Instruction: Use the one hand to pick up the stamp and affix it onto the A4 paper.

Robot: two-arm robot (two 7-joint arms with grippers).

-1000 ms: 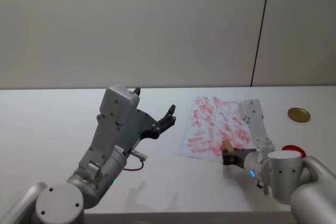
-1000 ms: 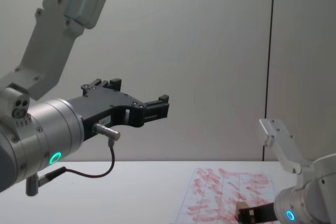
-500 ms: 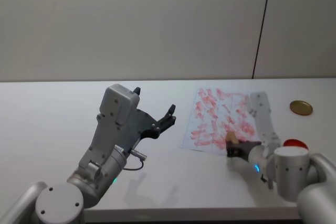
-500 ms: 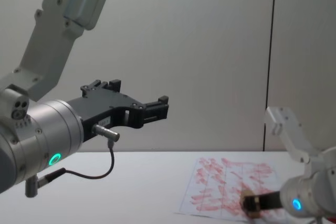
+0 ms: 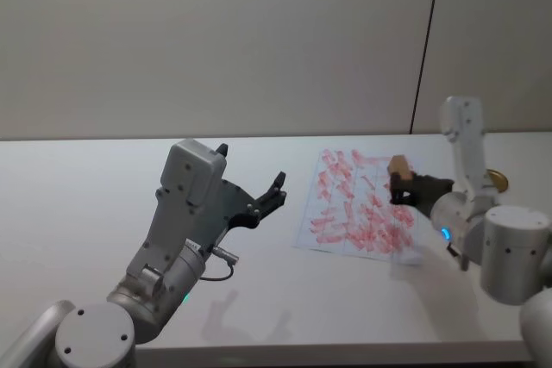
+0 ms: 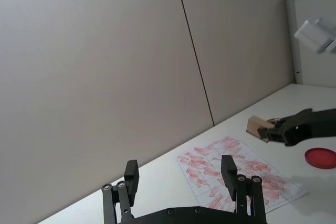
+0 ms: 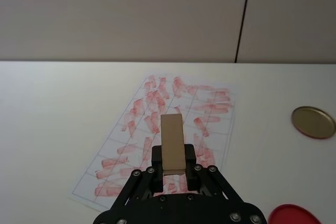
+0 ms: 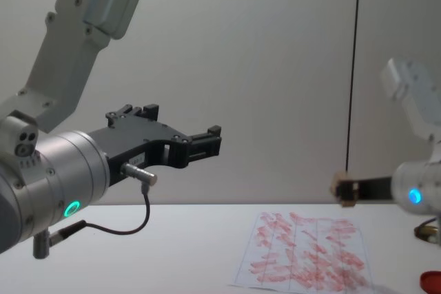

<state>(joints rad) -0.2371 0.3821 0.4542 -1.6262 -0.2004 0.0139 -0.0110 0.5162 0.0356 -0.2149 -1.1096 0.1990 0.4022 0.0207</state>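
One stamp (image 5: 399,165) clamped in right gripper (image 5: 402,189) | above A4 paper (image 5: 358,204) | no writing

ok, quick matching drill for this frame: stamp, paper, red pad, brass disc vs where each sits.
Things:
1. stamp
2. paper
3. red pad
4. brass disc

Places:
A. flat on the table, covered in red marks
B. on the table just right of the paper's near end
C. held in the right hand, raised above the paper
D. on the table farther back, right of the paper

Pairs: 1-C, 2-A, 3-B, 4-D
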